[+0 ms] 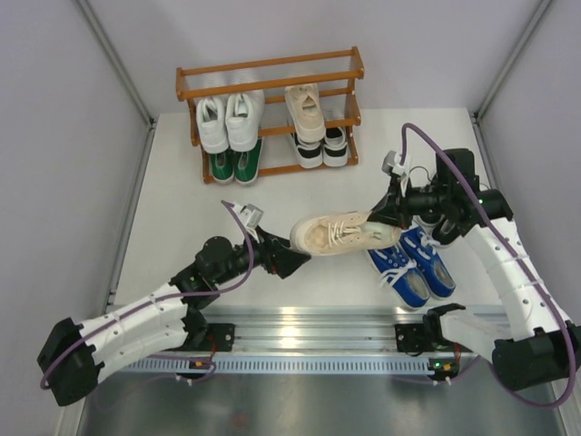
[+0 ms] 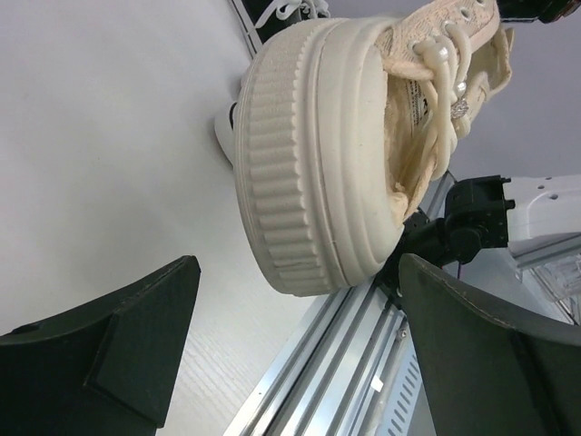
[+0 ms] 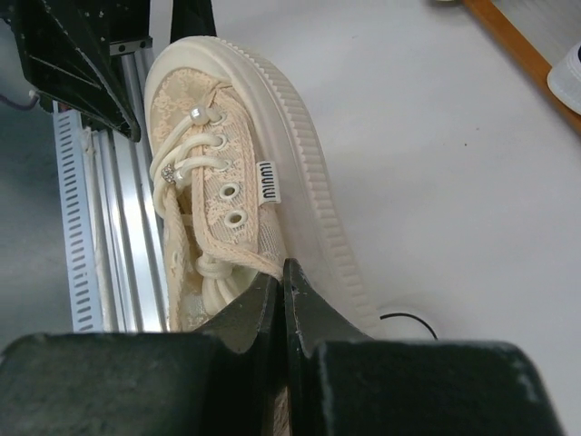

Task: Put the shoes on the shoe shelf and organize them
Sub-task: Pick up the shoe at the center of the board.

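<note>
A beige lace-up shoe (image 1: 340,233) hangs above the table between my arms, toe pointing left. My right gripper (image 1: 392,216) is shut on its heel-side collar; the right wrist view shows the jaws (image 3: 283,272) pinching the shoe's (image 3: 236,163) upper edge. My left gripper (image 1: 292,259) is open just short of the toe; in the left wrist view the ribbed toe (image 2: 318,154) sits beyond the spread fingers (image 2: 298,304), not touching. The shoe shelf (image 1: 270,68) at the back holds white (image 1: 227,123), green (image 1: 233,165), one beige (image 1: 306,111) and black-and-white (image 1: 322,150) shoes.
A blue canvas pair (image 1: 418,263) with white laces lies on the table under the right arm. Something dark beside it is mostly hidden by the arm. An aluminium rail (image 1: 309,331) runs along the near edge. Grey walls and frame posts enclose the table.
</note>
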### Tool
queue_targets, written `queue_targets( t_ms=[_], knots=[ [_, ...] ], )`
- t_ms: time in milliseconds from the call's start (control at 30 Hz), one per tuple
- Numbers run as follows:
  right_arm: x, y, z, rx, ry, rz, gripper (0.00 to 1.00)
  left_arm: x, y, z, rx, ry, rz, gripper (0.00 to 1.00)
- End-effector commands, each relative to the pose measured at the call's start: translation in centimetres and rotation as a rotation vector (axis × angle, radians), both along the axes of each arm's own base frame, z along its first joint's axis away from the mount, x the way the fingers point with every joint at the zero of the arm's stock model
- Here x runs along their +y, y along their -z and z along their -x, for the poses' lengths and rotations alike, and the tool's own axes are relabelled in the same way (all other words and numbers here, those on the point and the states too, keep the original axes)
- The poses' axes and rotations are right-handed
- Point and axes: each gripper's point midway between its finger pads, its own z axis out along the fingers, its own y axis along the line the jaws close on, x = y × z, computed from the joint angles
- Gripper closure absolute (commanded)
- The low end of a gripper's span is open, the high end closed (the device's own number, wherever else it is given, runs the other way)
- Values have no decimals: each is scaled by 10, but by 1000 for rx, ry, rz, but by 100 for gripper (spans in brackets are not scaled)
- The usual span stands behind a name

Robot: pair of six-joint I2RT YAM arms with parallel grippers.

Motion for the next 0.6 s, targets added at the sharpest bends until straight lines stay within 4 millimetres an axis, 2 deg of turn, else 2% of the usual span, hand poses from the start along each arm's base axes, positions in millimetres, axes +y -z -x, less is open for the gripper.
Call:
queue_targets(
  t_ms=[0,233,433,467,567],
  knots=[
    [15,-43,9,-106,-105,-104,100,-5,-24,0,-77,23,56,4],
    [21,-27,17,-71,-160,-96,100,-11,-43,4,-70,52,150,4],
    [24,-24,19,-67,-176,-102,100,-16,-41,5,-23,65,196,6],
    [25,-23,19,-65,-176,-103,100,-17,-40,4,-19,65,194,8],
    [25,-19,18,-66,-173,-104,100,-19,-33,3,1,67,176,22]
  ],
)
